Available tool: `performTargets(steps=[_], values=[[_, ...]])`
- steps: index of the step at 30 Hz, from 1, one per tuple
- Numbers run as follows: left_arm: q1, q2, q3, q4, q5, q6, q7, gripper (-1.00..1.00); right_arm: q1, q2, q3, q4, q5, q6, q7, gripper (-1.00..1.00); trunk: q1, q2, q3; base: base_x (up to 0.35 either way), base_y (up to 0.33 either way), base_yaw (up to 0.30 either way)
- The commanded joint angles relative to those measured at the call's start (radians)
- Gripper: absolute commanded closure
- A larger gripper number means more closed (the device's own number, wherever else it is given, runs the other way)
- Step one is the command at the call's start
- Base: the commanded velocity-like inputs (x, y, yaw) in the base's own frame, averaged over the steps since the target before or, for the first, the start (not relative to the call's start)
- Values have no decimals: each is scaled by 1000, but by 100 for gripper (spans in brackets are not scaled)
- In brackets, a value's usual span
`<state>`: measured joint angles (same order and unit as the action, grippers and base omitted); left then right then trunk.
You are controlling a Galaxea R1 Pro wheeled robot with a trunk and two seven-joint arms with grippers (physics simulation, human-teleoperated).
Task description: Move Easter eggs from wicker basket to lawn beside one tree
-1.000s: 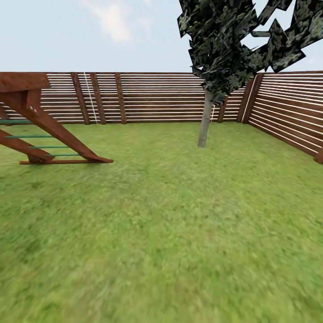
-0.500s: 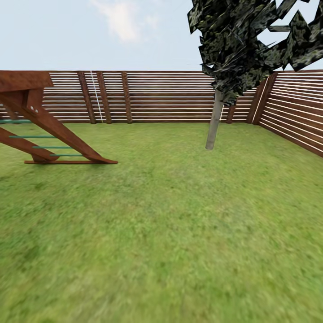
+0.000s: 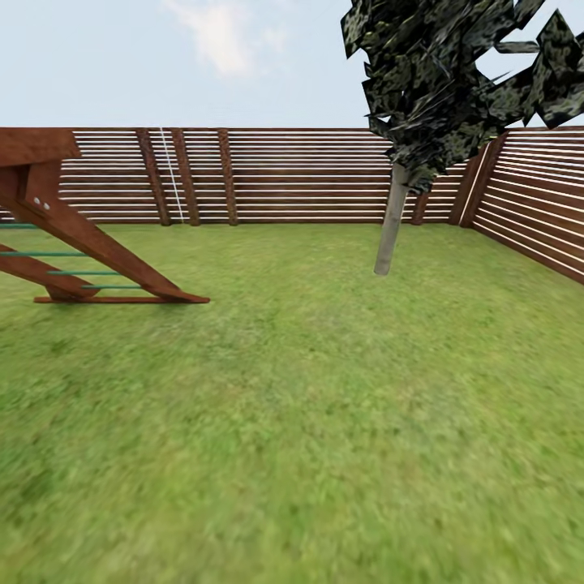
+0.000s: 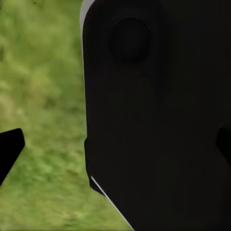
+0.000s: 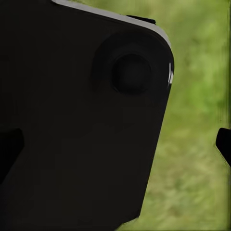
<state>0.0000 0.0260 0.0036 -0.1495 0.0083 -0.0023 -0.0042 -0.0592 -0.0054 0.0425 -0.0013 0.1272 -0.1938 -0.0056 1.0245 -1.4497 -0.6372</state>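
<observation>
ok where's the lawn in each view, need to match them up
Head view: the lawn spreads over the lower half, from the fence down to the bottom edge, around the tree.
Left wrist view: blurred grass beside a large dark robot part.
Right wrist view: blurred grass beside a similar dark part.
Shared landmark: the yellow-green grass itself.

Fenced back garden, simulator-rendered, as far as I see from head camera. Short green lawn with yellowish patches [image 3: 308, 405] covers whole ground. Brown horizontal-slat wooden fence [image 3: 284, 174] closes far side and right side, meeting at corner. Thin grey-beige trunked tree with dark angular leaf planes [image 3: 392, 223] stands near that corner. Brown wooden play frame with green rungs [image 3: 73, 251] at left. Pale blue sky with faint cloud [image 3: 219, 40] above.
</observation>
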Motion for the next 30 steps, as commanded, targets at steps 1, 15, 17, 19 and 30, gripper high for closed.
performTargets(steps=[1,15,17,19,30], values=[[0,0,0,-1,1,0,0,-100,-1,2,2,0,6,-3,-1,-100,1,0,-1,323,0,0],[0,0,1,-1,1,-1,0,-100,-1,7,2,2,-3,-3,-1,-100,1,0,-1,323,0,0],[0,0,0,-1,1,-1,0,-100,-1,8,2,1,-2,-3,-1,-100,1,0,-1,322,0,0],[0,0,0,-1,1,-1,0,-100,-1,8,1,0,-2,-3,-1,-100,1,0,-1,322,0,0],[0,0,1,-1,1,-1,0,-100,0,7,1,0,-2,-3,-1,-100,1,0,-1,323,0,0]])
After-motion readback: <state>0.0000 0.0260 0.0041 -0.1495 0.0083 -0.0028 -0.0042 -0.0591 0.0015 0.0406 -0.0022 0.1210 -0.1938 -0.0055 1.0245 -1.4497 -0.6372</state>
